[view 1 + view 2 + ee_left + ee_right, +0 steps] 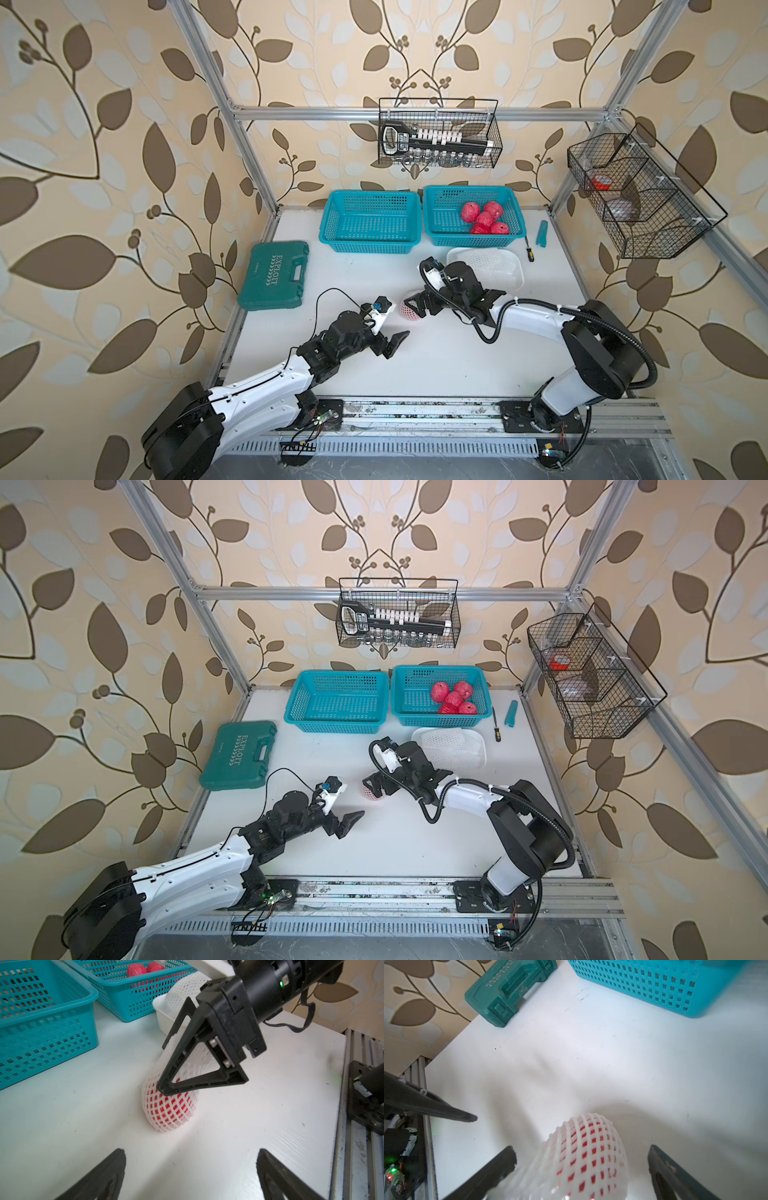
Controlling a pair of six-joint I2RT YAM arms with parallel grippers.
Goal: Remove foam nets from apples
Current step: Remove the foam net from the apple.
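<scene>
While the right gripper point(581, 1150) and left gripper point(191, 1151) are standing spread, I'm seeing the apple point(166, 1105) mid-frame showing red through its white diamond-mesh foam net point(160, 1122).

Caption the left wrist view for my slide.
Right gripper, open, straddles the netted apple on the table; left gripper open nearby.

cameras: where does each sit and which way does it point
Top views: high over the table's front edge, looking down on the whole table; the left arm and right arm both show.
Left wrist: on the left arm, looking past the open left gripper at the netted apple and the right gripper straddling it.
Right wrist: on the right arm, looking past its own open fingers over the netted apple toward the green case.
Shared: both wrist views show the netted apple.
</scene>
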